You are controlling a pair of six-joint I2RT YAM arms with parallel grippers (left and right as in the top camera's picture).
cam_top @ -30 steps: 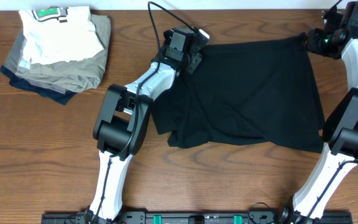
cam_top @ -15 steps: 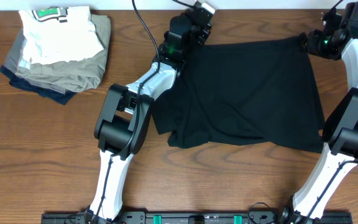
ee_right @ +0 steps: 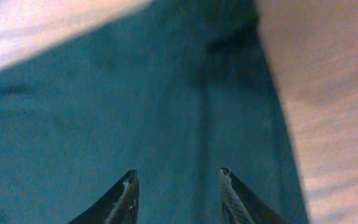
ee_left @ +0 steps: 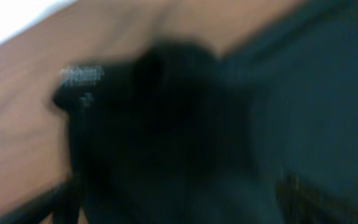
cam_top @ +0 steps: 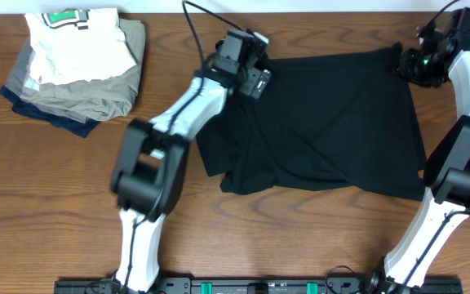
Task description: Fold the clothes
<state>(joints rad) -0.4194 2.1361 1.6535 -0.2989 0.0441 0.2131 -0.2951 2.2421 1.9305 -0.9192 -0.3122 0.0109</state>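
The clothes (cam_top: 333, 122), one black garment, lie spread flat over the middle and right of the table, with a folded lump at the front left. My left gripper (cam_top: 255, 77) hovers at the garment's far left corner. Its wrist view is blurred: a dark bunch of cloth (ee_left: 166, 93) fills it, and the fingers (ee_left: 58, 205) show faintly, far apart at the bottom corners, so it is open. My right gripper (cam_top: 405, 59) is at the far right corner. It is open just above the cloth (ee_right: 135, 93), and nothing sits between its fingertips (ee_right: 131, 180).
A stack of folded white, khaki and navy garments (cam_top: 72, 69) sits at the back left. Bare wooden table (cam_top: 55, 204) runs along the left and front. The table's far edge lies just behind both grippers.
The left gripper rose toward the far edge, then came back over the garment's corner, and its arm swung left. The cloth corner lies where it was. The right gripper shifted slightly toward the front.
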